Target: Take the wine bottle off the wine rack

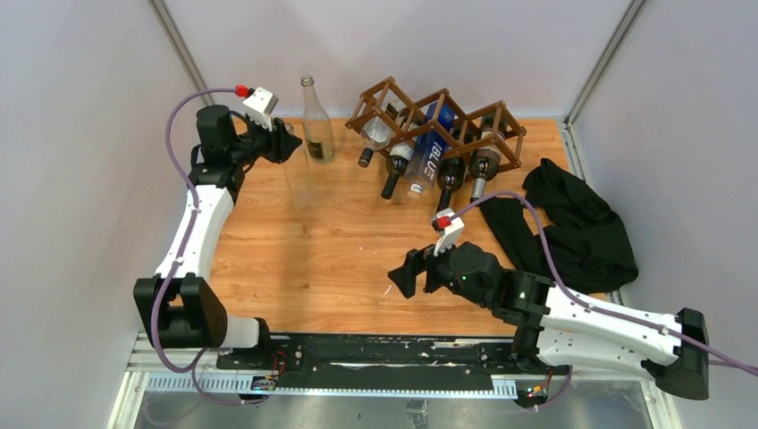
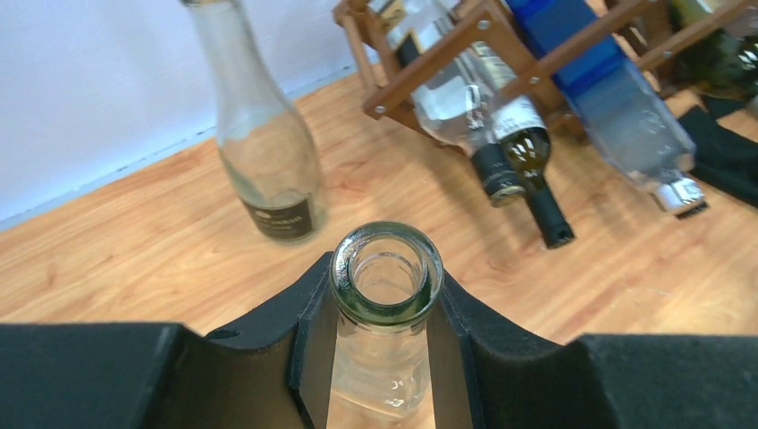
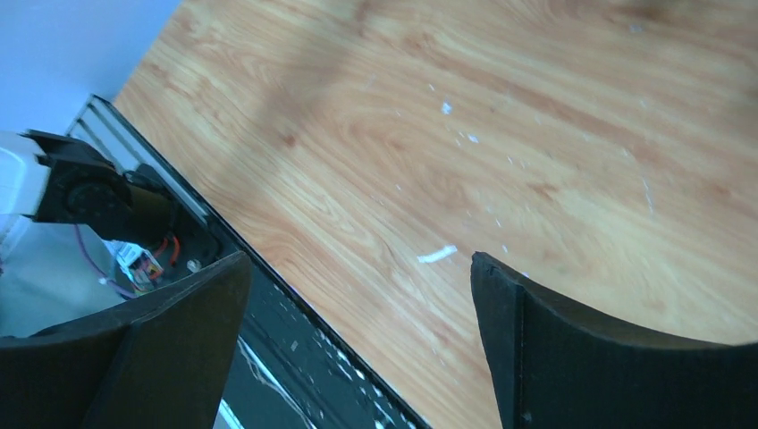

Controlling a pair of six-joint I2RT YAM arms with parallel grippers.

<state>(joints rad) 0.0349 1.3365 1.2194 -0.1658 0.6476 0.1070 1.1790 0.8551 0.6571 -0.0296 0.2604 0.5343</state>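
A robot lab cell: plain grey walls (image 1: 80,134), metal posts (image 1: 173,36), wooden table (image 1: 313,268), near mounting rail (image 1: 402,353).

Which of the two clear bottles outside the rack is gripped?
The clear bottle whose open neck sits clamped in the left gripper. The other bottle, with a dark label, stands free just beyond it.

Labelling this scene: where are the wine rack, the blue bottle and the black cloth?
wine rack (image 2: 429,63), left wrist view, a front wooden bar
blue bottle (image 1: 432,147), top view, its label
black cloth (image 1: 581,228), top view, its middle
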